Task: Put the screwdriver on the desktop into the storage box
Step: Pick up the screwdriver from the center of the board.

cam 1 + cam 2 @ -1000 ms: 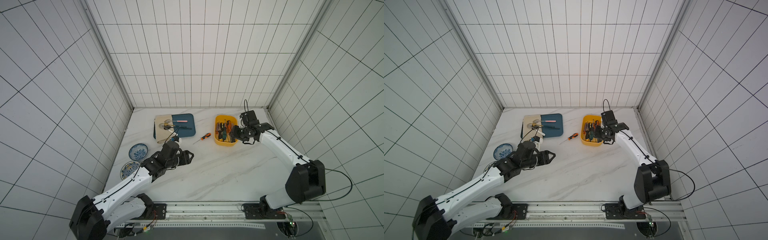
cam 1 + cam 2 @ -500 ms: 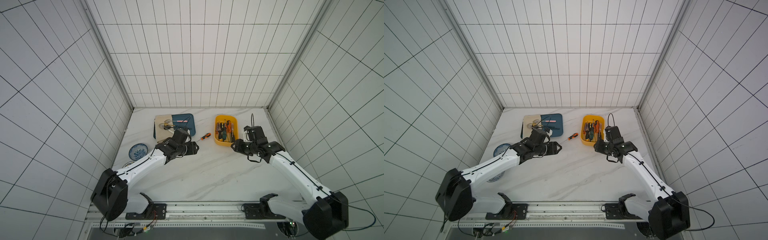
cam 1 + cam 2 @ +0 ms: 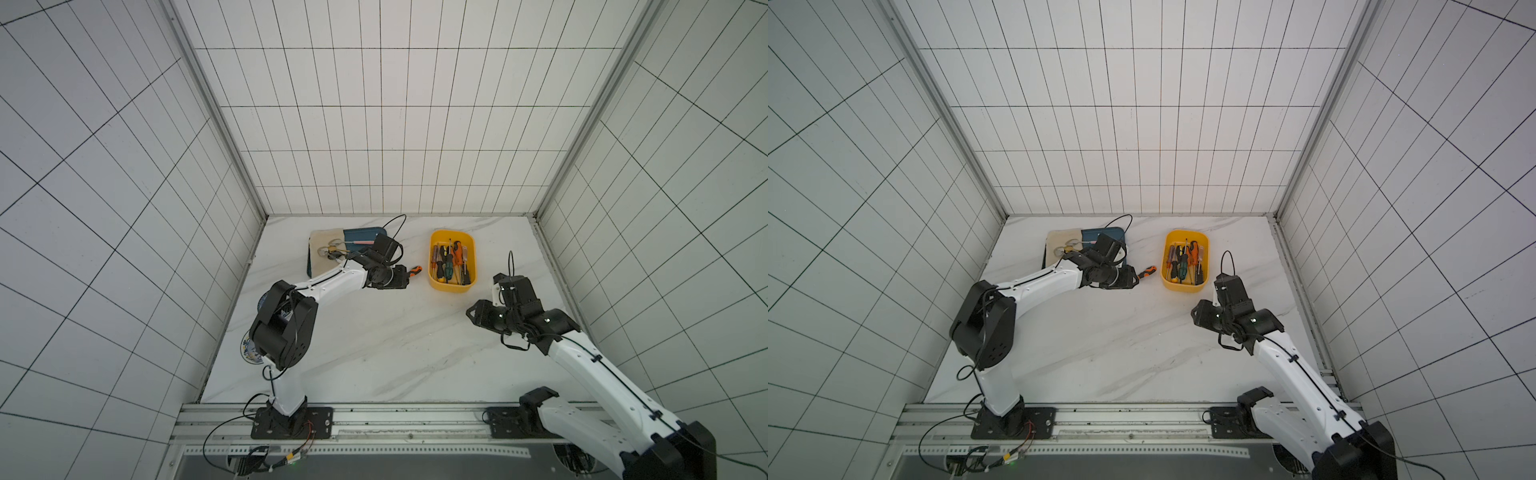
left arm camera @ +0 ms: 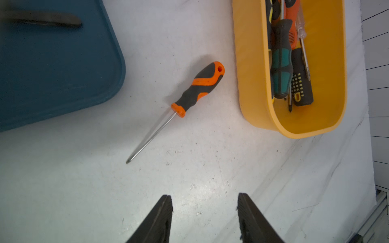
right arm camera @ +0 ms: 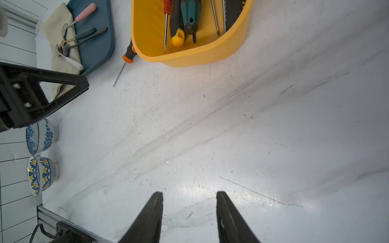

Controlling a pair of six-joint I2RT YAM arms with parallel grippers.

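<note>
On the white marble desk (image 3: 374, 353), the screwdriver (image 4: 197, 88) lies between the blue tray (image 4: 52, 73) and the yellow storage box (image 4: 252, 84), near the far edge. The left claw (image 4: 204, 195) has come close to it, released and empty. The right claw (image 5: 189, 192), also released, has drawn back from the box. Both top views show only part of the screwdriver, while the left wrist view shows it whole.

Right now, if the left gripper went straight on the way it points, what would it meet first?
Probably the screwdriver, at its orange-and-black handle, lying ahead of the left gripper, jaws open; depth is unclear, so bare desktop might come first.
</note>
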